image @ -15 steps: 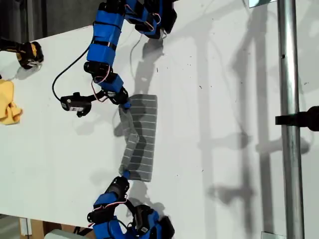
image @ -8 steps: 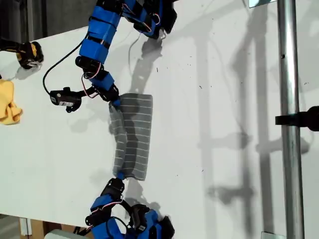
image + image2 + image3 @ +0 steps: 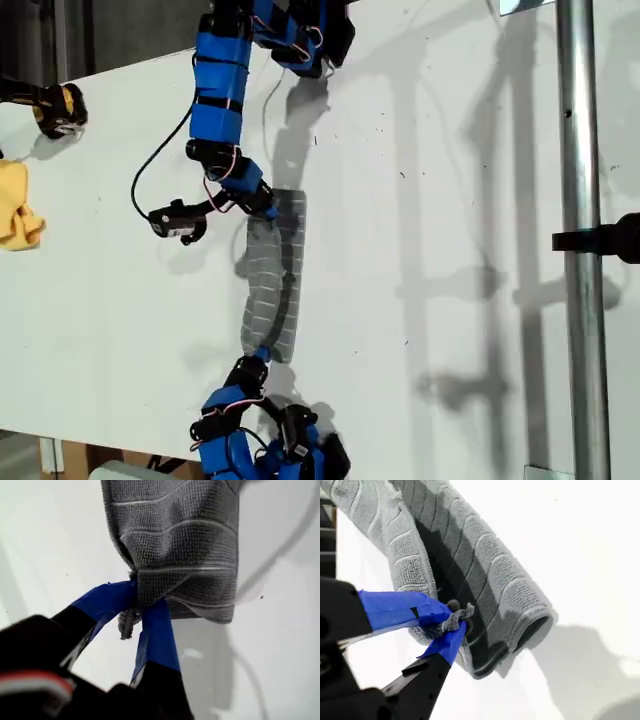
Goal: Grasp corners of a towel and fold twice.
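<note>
Towel (image 3: pixel 273 277) folded lengthwise, inner layers hidden. Corners pinched tight by first hand (image 3: pixel 141 611) and second hand (image 3: pixel 451 625), over white counter (image 3: pixel 420 200).

Claw (image 3: pixel 451 622) clamped on towel (image 3: pixel 485 575) corner

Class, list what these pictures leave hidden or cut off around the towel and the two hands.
- Towel underside: hidden by its own fold, exterior view.
- Pinched corners: covered by blue fingertips, both wrist views.
- Which arm is first or second: wrist views don't settle it.
- Yellow cloth: cut by the exterior view's left edge.
</note>
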`<state>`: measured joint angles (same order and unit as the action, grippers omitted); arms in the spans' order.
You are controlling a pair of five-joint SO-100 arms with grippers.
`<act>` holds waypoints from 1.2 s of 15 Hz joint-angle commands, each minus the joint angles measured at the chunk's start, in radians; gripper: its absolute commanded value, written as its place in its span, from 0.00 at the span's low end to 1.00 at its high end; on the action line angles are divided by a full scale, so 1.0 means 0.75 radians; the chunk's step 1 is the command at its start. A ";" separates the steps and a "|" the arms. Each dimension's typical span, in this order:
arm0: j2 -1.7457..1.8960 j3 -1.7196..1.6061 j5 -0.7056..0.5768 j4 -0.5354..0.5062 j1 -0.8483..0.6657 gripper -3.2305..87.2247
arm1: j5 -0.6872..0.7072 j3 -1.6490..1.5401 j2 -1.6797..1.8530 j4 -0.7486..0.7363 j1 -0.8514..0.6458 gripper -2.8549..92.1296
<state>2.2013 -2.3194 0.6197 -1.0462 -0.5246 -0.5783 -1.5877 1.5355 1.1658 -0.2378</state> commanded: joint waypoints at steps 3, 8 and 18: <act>-0.008 -0.041 0.108 0.016 0.051 0.02 | -0.098 0.010 -0.104 0.006 0.065 0.03; -0.209 0.012 0.192 0.012 0.139 0.02 | -0.182 0.012 -0.247 0.065 0.078 0.03; -0.233 0.170 0.272 -0.184 0.209 0.21 | -0.198 0.207 -0.176 0.282 0.090 0.25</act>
<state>1.9482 -2.2427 0.8130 -1.1321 -0.3758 -0.7210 -1.5018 1.2947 1.3499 -0.1856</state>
